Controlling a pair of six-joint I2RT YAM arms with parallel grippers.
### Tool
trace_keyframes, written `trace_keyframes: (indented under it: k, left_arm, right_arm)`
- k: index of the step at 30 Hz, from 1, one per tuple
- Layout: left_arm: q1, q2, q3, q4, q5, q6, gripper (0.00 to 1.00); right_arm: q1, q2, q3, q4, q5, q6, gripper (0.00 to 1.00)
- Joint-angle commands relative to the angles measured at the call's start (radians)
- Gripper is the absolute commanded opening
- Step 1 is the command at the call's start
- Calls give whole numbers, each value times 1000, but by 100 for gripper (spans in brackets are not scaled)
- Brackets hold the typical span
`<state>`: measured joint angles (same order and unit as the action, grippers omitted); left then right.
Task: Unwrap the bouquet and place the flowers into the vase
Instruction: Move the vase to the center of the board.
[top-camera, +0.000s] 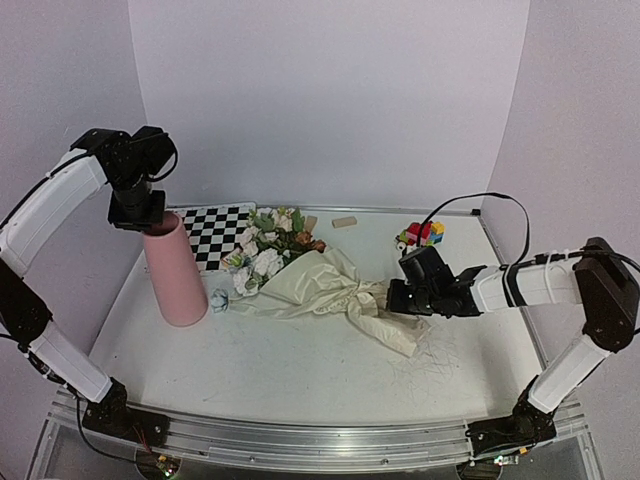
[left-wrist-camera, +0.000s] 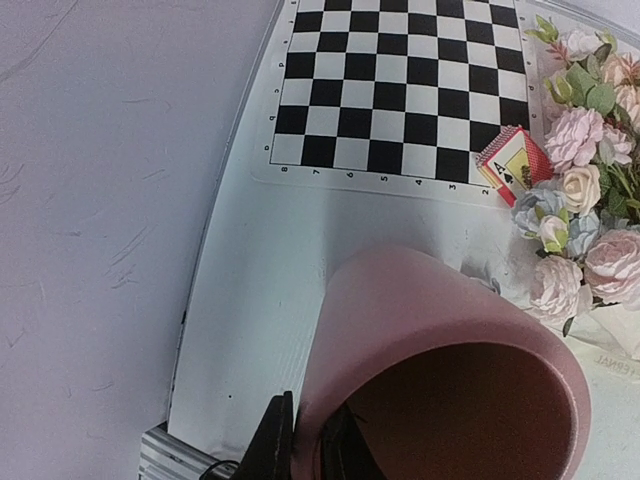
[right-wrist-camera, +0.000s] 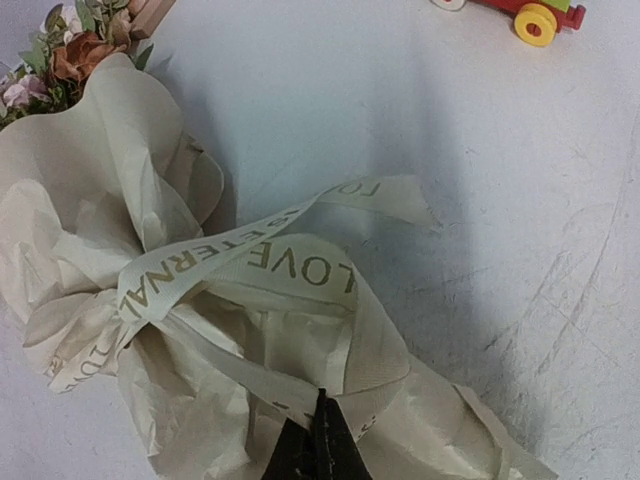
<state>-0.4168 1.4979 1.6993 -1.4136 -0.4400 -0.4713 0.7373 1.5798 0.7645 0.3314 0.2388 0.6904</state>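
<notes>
The pink vase (top-camera: 178, 275) stands at the table's left. My left gripper (top-camera: 140, 215) is above it, shut on its rim. In the left wrist view one finger (left-wrist-camera: 275, 445) is outside the vase (left-wrist-camera: 430, 330) wall and the other is inside. The bouquet (top-camera: 310, 285) lies across the middle in crumpled beige paper, and the flowers (top-camera: 265, 245) (left-wrist-camera: 585, 200) point toward the back left. My right gripper (top-camera: 395, 297) (right-wrist-camera: 320, 445) is at the stem end, shut on the printed ribbon (right-wrist-camera: 300, 265) tied round the paper (right-wrist-camera: 200, 400).
A chessboard mat (top-camera: 218, 232) (left-wrist-camera: 400, 80) lies behind the vase, with a pack of cards (left-wrist-camera: 515, 160) at its edge. A colourful toy-brick block (top-camera: 420, 236) (right-wrist-camera: 520, 12) and a small wooden block (top-camera: 345, 222) sit at the back. Walls enclose three sides.
</notes>
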Motion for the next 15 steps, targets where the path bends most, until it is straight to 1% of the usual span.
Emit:
trace_keyframes:
  k: [1, 5, 10, 13, 15]
  left_arm:
    - [-4, -42, 9, 69, -4, 11, 8]
    - [-3, -40, 9, 80, 2, 13, 12]
    - [5, -39, 21, 81, 9, 20, 27]
    - [10, -44, 29, 81, 9, 20, 30]
    - [14, -51, 30, 81, 8, 18, 34]
  right_arm:
    - [36, -30, -38, 40, -69, 47, 2]
    - [90, -20, -39, 74, -113, 50, 6]
    - [111, -8, -25, 86, -126, 31, 16]
    - [111, -10, -16, 85, -112, 14, 19]
    - [111, -12, -7, 81, -103, 2, 25]
